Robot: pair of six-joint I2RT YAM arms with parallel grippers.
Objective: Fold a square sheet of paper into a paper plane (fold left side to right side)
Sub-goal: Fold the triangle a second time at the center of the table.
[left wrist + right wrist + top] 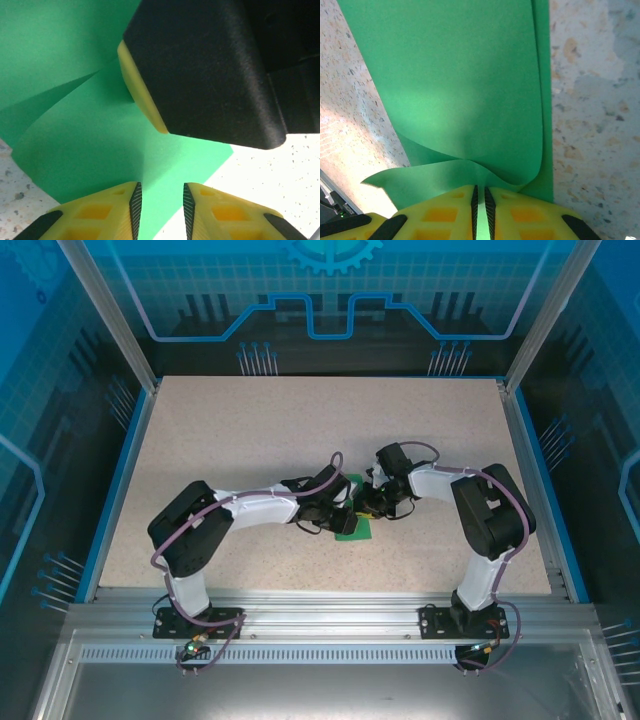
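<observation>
Early in the task. The square sheet of paper (354,529) sits low centre in the top view, on the tabletop (250,430), mostly covered by the two wrists meeting over it.

It is not a flat square. In the right wrist view one layer lies over another, with a narrow strip of the lower layer showing along the right edge of the green. The upper layer bulges in a soft curl near the bottom of the frame rather than lying flat. So the left-to-right fold looks begun: flap brought across, crease not pressed (my read, no sharp crease is visible anywhere).

Right gripper (480,191): jaws nearly together at the bottom centre of its frame, with a thin sliver of green between the pads. They are not yet clamped on the paper, which puckers between them.

Left gripper (161,207): jaws apart with a clear gap at the bottom centre of its frame. Green shows flat beyond the gap, and nothing looks pinched. A lifted flap with a curved edge crosses the left half of that view. The right gripper's black and yellow finger sits upper right, at or just above the green (contact uncertain).

Left to do: flatten and crease this fold, then all the nose and wing folds. No pointed dart shape yet.
</observation>
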